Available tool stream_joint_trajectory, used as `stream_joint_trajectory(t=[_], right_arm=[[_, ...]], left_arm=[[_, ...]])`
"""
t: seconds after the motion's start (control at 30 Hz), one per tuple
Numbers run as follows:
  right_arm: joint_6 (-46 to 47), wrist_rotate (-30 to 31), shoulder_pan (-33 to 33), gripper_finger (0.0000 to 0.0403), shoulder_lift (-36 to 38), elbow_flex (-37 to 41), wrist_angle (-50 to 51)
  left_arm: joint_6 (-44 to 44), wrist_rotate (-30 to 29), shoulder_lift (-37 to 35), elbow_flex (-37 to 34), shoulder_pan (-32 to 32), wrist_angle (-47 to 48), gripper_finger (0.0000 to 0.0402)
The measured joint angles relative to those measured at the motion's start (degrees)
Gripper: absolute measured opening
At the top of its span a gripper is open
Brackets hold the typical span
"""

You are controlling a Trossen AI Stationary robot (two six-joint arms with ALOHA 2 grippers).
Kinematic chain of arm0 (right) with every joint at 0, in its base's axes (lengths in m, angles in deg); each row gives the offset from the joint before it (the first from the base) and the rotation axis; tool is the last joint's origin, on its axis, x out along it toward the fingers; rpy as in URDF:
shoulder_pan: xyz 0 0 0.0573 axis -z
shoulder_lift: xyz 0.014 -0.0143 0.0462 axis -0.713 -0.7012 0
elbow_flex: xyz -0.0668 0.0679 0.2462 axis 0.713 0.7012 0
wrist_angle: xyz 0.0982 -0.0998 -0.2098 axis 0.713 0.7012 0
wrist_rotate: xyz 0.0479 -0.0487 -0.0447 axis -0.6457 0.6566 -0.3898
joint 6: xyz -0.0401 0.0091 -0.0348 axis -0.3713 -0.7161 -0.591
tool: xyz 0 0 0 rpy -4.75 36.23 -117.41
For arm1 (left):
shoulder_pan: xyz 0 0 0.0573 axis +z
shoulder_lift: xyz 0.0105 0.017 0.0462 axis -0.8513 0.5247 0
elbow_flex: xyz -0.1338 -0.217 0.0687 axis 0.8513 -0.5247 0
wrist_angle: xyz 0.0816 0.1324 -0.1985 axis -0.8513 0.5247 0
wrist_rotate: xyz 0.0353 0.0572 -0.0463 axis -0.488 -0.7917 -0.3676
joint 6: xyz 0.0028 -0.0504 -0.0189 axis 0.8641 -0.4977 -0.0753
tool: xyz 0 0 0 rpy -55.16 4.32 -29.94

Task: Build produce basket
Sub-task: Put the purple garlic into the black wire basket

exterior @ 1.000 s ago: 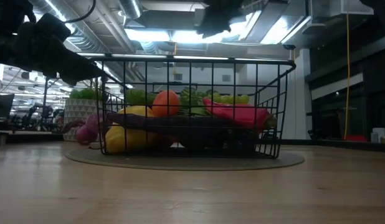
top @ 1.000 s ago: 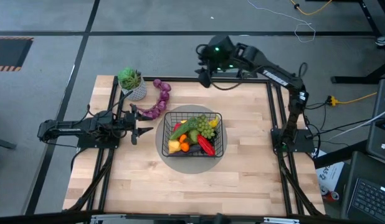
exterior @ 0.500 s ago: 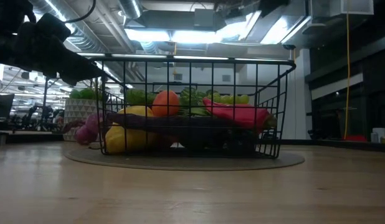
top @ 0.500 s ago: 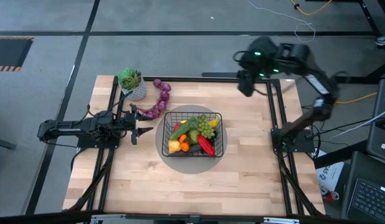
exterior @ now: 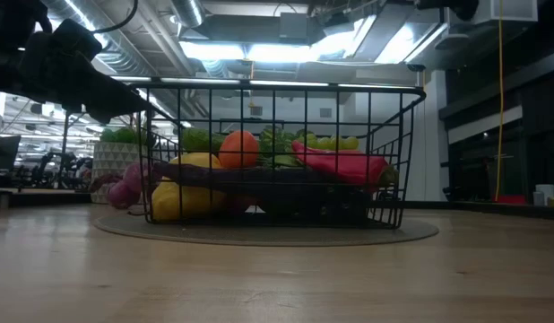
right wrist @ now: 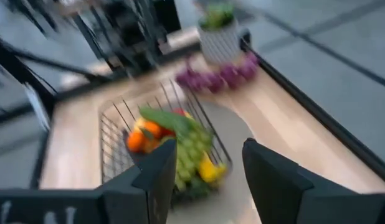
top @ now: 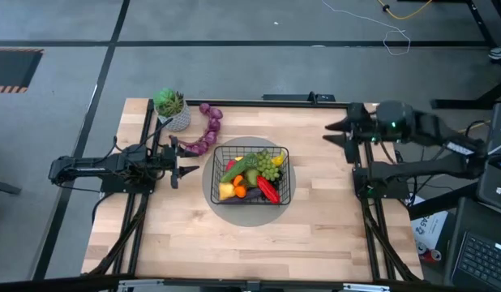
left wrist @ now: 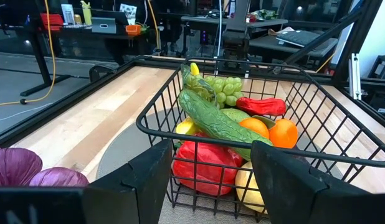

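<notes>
**Basket nearly full, purple onions left out**

Wire basket mid-table, loaded with produce. Purple onions outside, far-left, by potted plant. Left gripper open, empty, beside basket. Right gripper open, empty, far right. Next, probably: right arm draws back, left stays still.

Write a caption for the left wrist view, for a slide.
Open left gripper facing the black wire-mesh basket filled with toy produce, purple onions lying outside.

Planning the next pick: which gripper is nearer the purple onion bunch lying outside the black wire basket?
Left. The left gripper sits right beside the purple onion bunch; the right gripper is across the table, beyond the black wire basket.
</notes>
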Motion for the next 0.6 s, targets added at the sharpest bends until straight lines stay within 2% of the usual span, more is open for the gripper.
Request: stream_joint_trajectory(t=[0.17,0.37,0.47,0.6], right_arm=[[0.55,0.02,-2.94,0.0184,10.58,21.40,-22.13],[-5.00,-0.35,-4.91,0.0184,17.21,42.07,-46.86],[-5.23,-0.34,-4.95,0.0184,18.72,48.95,-56.28],[-10.87,-0.34,-4.95,0.0184,21.73,53.20,-62.20]], left_arm=[[0.00,-0.01,0.00,0.00,0.00,0.00,0.0214],[0.00,-0.01,0.00,0.00,0.00,0.00,0.0214],[0.00,-0.02,0.00,0.00,0.00,0.00,0.0214],[0.00,-0.02,-0.02,0.00,0.00,0.00,0.0214]])
